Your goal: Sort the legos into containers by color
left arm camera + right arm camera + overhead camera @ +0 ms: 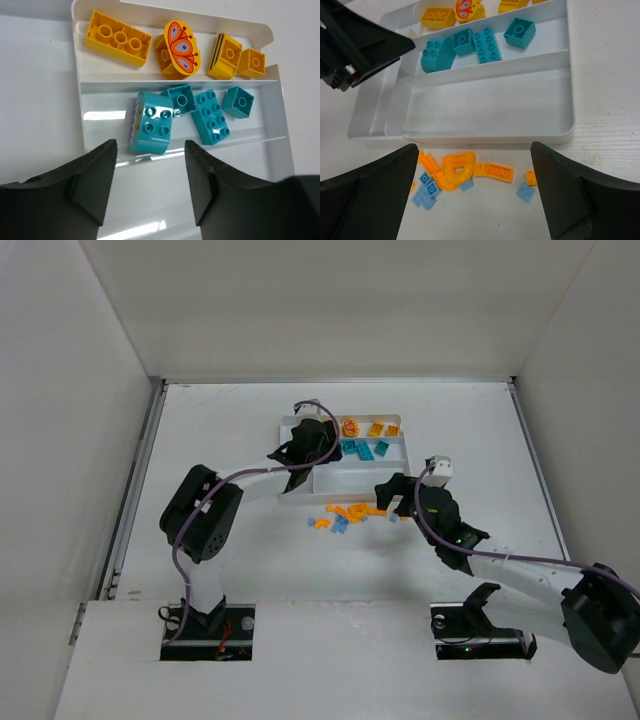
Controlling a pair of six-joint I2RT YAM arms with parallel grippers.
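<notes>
The white tray (78,75) holds yellow legos (117,39) in its far section, one with a red butterfly mark (181,46). Its middle section holds teal legos (212,116). A curved teal brick (152,122) lies just ahead of my left gripper (150,165), which is open and holds nothing above the tray's bare near section (485,100). Loose orange legos (455,167) and light blue legos (426,192) lie on the table in front of the tray. My right gripper (474,155) hangs wide open above them.
In the top view the tray (345,476) sits mid-table with the loose pile (345,512) just in front of it. My left gripper (310,445) is over its left end and my right gripper (390,495) over the pile. White walls (80,390) enclose the table.
</notes>
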